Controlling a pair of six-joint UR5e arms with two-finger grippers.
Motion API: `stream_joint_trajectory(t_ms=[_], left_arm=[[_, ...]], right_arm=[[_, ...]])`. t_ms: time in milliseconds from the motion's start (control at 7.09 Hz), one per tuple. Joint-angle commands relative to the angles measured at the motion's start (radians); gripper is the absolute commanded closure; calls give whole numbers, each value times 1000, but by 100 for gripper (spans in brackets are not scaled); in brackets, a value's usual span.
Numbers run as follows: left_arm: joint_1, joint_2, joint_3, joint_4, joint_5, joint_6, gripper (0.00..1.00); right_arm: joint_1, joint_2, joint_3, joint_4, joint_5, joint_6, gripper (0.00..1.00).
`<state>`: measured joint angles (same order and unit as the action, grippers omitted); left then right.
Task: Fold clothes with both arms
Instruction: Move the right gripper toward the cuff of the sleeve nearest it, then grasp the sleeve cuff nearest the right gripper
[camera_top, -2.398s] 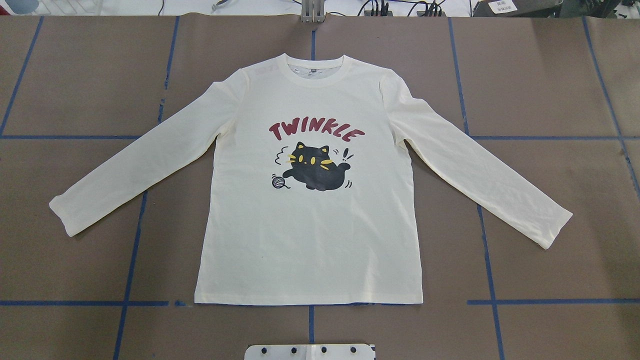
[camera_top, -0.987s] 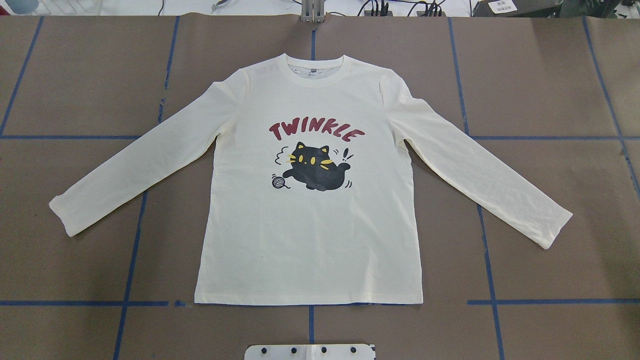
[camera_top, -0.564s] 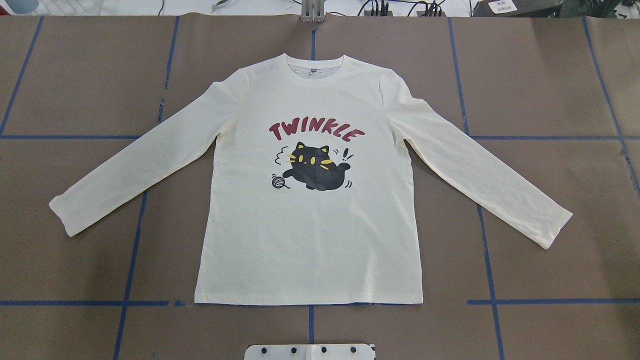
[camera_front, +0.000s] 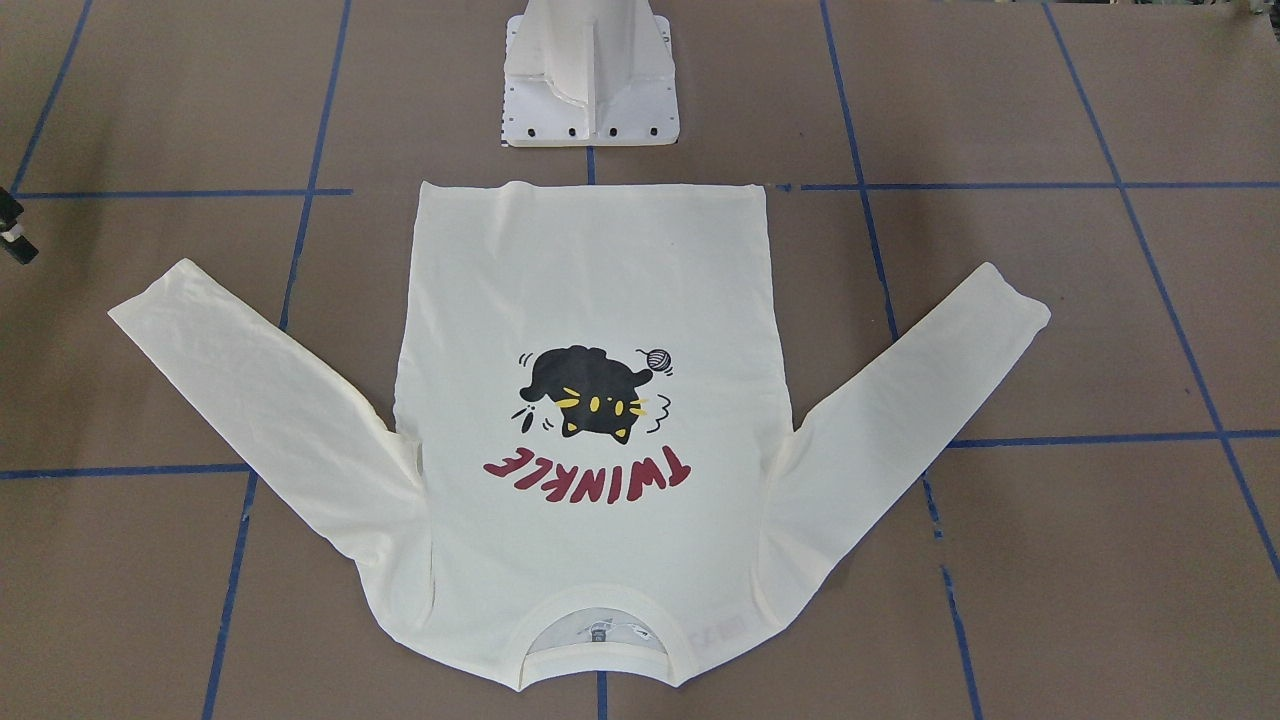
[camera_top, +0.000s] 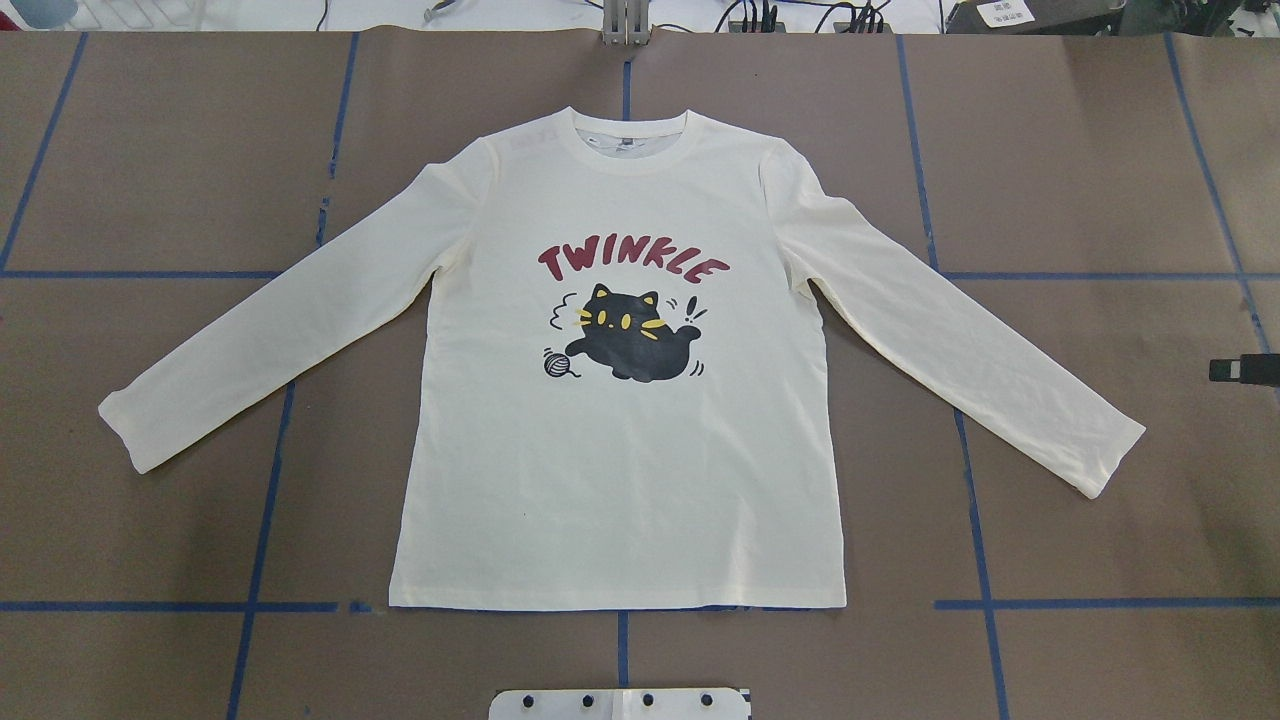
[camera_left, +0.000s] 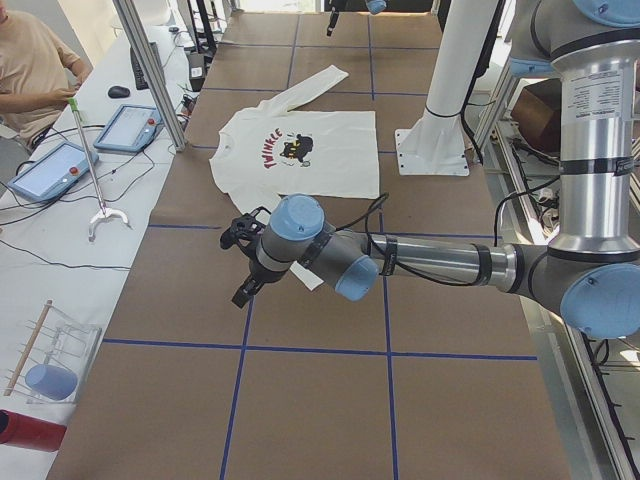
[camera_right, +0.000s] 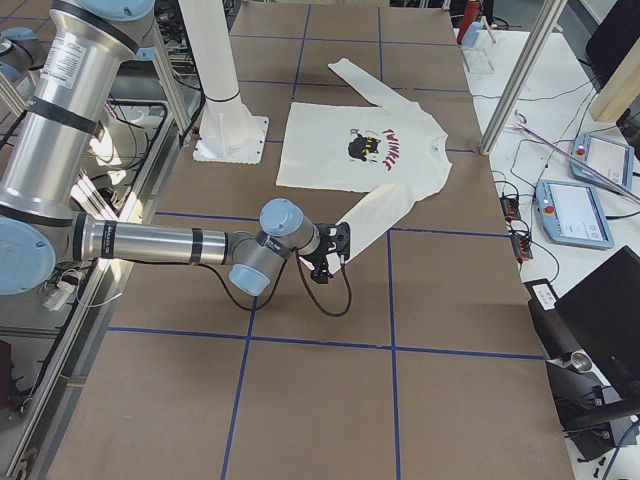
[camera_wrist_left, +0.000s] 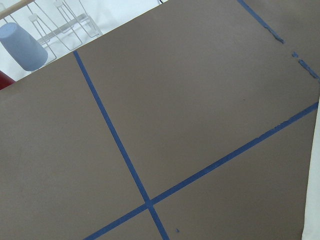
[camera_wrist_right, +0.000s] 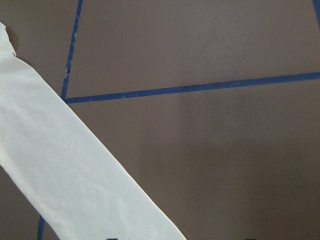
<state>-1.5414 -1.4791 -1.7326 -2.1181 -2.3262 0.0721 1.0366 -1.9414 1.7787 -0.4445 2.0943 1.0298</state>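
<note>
Left tool (camera_left: 240, 262), right tool (camera_right: 335, 254), spread unclear, over brown blue-taped table (camera_top: 1100, 150) beside shirt (camera_top: 620, 480)

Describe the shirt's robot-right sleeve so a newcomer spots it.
On the brown, blue-taped table, a cream shirt lies flat, print up. This sleeve starts beside TWINKLE's final E, on the cat's tail side; the other sleeve is on the yarn ball's side.

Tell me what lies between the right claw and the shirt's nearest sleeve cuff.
Nothing: in the overhead view only bare brown table cover separates the right claw from the sleeve cuff of the shirt.
</note>
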Motion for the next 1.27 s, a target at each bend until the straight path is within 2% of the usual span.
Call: stream_joint_trajectory(t_ms=[0,282,846,987,1128], left_arm=[[0,0,-1,0,-1,0,0],[0,16,-2,-2,1,0,0],[-2,19,-2,-2,1,2,0],[-2,19,-2,-2,1,3,0],[-2,19,-2,-2,1,5,0]], right_arm=[[-197,30,-112,140,-208,128,20],[-265,36,-154,174,-265,147,23],[-306,36,-176,175,-280,147,25],[-306,39,-176,175,-280,147,29],[-306,50,-180,175,-280,147,39]])
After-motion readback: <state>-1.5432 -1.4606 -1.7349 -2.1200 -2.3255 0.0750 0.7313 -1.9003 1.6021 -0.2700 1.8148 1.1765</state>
